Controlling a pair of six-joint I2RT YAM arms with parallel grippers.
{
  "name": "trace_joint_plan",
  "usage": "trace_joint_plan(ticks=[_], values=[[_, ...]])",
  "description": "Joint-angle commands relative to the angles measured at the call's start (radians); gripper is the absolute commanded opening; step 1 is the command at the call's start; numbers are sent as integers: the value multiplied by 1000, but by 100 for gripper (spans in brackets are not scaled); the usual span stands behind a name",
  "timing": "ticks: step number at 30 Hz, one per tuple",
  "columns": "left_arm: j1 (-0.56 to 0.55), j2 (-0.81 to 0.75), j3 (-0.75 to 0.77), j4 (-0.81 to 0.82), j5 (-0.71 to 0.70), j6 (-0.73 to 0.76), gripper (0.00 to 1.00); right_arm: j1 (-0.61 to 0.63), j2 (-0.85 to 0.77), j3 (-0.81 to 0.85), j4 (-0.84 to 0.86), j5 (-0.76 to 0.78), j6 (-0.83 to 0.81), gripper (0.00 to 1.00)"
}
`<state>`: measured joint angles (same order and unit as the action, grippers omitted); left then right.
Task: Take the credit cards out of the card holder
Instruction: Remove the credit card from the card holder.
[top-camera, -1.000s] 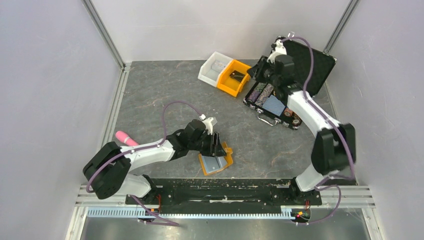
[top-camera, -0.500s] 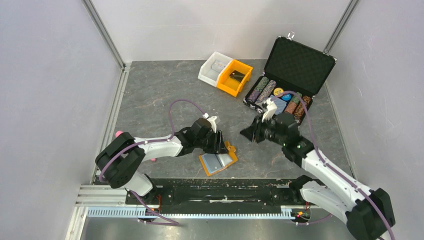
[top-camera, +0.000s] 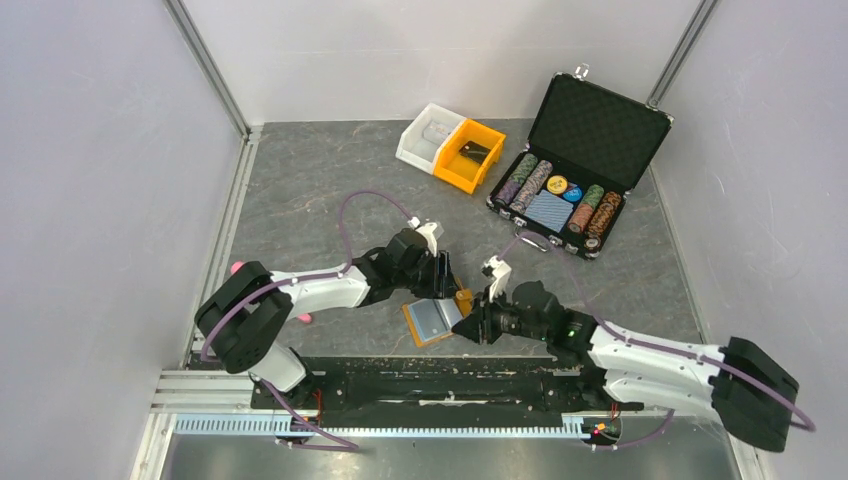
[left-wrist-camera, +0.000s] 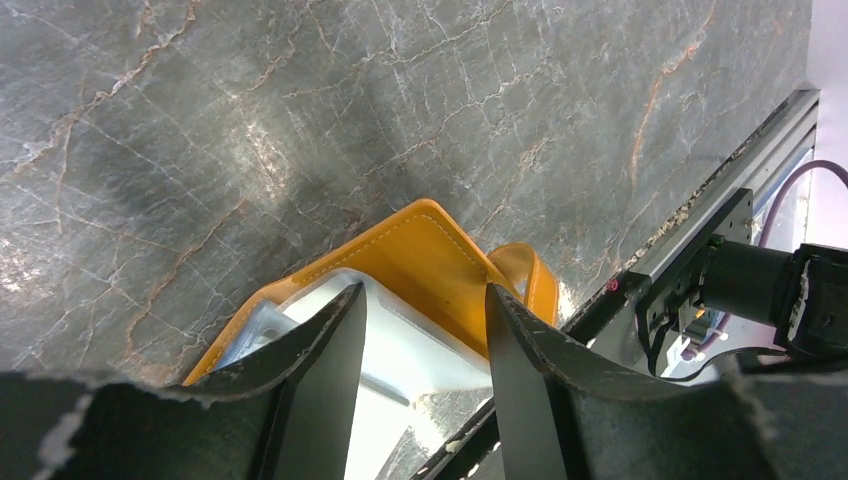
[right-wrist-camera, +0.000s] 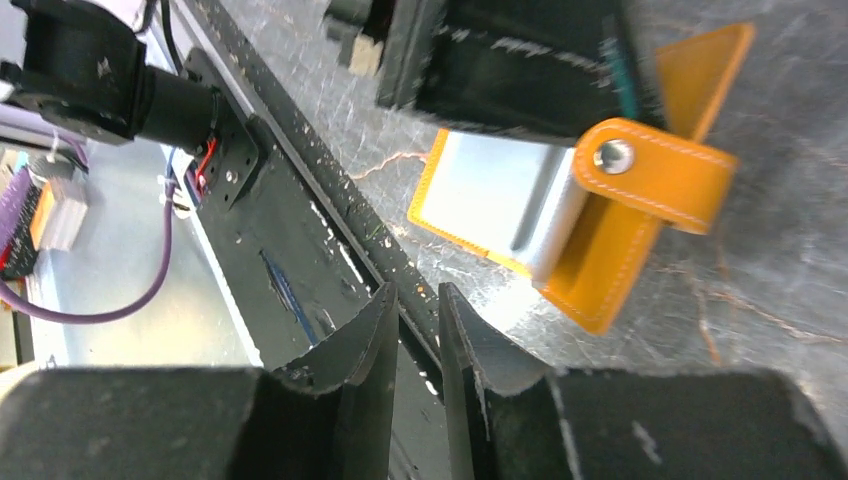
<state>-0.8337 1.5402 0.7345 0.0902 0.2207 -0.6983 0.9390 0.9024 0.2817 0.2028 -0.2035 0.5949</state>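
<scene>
Top external | card holder (top-camera: 435, 320) lies open on worktop (top-camera: 320, 200) near front rail | left claw (top-camera: 441, 284) is parted over it, nothing gripped | right claw (top-camera: 470, 327), brought across from chip case (top-camera: 575, 150), is nearly closed, empty | extraction is judged imminent

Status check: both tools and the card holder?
Left tool open, over the flat orange-tan folding card holder. Right tool nearly closed, empty, beside its snap strap. Nothing in the way.

Dark grey marbled tabletop (top-camera: 300, 190) with pale veins, even overhead light. Plain white walls (top-camera: 100, 150) enclose it on three sides, aluminium posts (top-camera: 205, 65) at the back corners. Near edge of tabletop: black mounting rail (top-camera: 440, 385), then silver slotted extrusion (top-camera: 400, 425).
</scene>
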Motion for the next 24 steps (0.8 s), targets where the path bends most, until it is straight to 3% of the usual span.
trace_joint_plan(ticks=[1, 10, 17, 24], values=[[-5, 8, 35, -4, -32, 45, 55, 102, 101, 7, 158, 165, 26, 24], [-3, -10, 108, -117, -67, 71, 56, 138, 276, 21, 212, 399, 43, 25], [19, -103, 186, -324, -230, 54, 60, 140, 316, 3, 213, 457, 85, 25], [39, -298, 97, -472, -355, 36, 59, 138, 345, 1, 228, 474, 124, 26]])
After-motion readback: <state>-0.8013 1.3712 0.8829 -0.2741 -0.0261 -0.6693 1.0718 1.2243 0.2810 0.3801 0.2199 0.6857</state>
